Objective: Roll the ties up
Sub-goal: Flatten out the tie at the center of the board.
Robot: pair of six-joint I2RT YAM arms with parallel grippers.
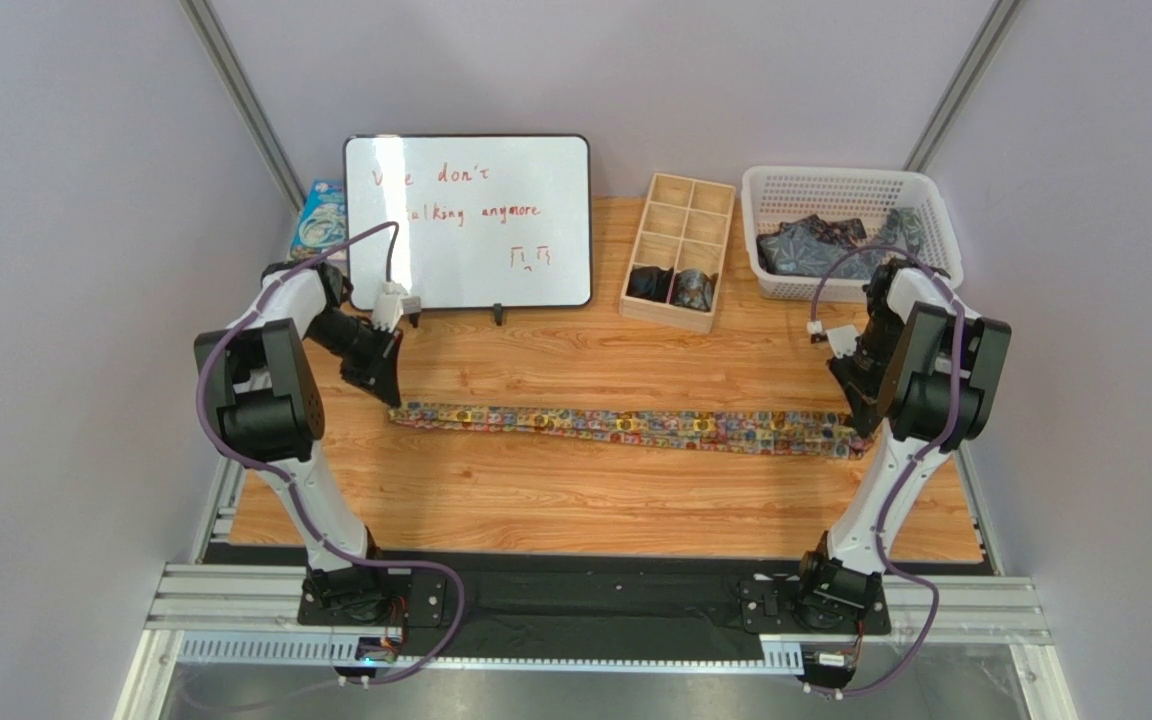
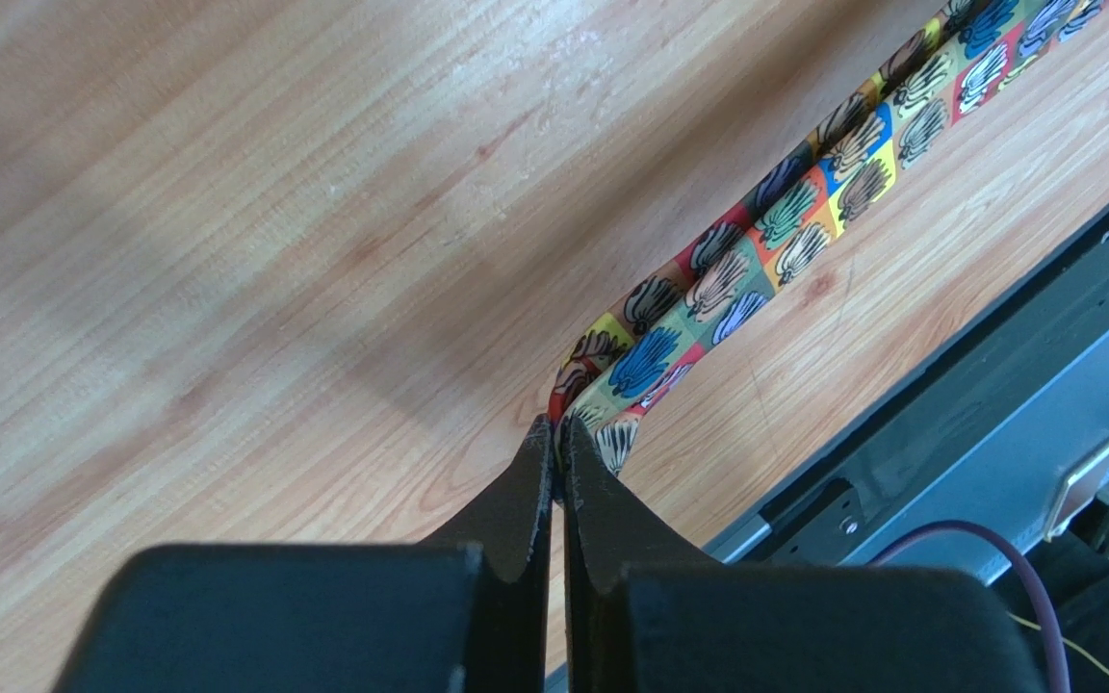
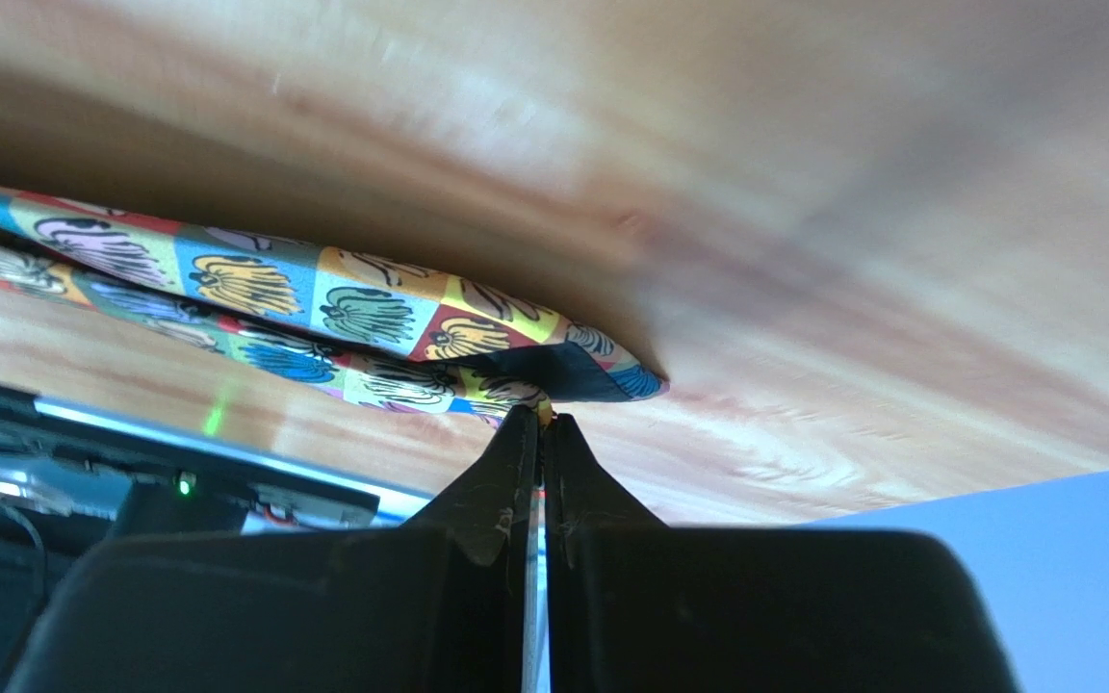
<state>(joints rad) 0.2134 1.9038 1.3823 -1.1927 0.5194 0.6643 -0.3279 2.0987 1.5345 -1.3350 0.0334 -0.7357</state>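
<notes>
Your colourful tie lies stretched across the middle of the frame on the wooden table. Your left gripper has its jaws pinched together on the tie's left end. Your right gripper is likewise clamped on the right end. Dark ties sit in the white basket at upper right. Beside it, rolled ties sit in the wooden box.

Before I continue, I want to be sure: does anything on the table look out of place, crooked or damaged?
Nothing stands out. The colourful tie lies straight across the table, with the left hand and right hand each shut on one end. Two rolled ties sit neatly in the wooden box.
</notes>
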